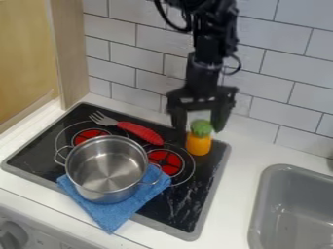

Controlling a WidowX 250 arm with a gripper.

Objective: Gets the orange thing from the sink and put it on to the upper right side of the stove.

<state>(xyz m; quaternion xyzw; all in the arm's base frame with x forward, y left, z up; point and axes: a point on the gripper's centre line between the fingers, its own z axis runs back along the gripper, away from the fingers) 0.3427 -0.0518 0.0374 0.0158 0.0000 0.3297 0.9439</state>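
Observation:
The gripper [199, 129] hangs over the upper right part of the stove, its fingers apart. Between and just below its tips stands the orange thing [198, 144], upright with a green leafy top [201, 127]. It rests on the upper right corner of the black stove [185, 206], right of the red burner rings. A narrow gap shows on the left side of the green top. To the right is the grey sink [265, 199].
A metal pot [107, 168] stands on a blue cloth [116, 216] at the stove's front left. Behind it lies a fork with a red handle [141, 133], its handle end left of the gripper. A tiled wall [273, 82] rises close behind, and a wooden panel [68, 53] stands at the left.

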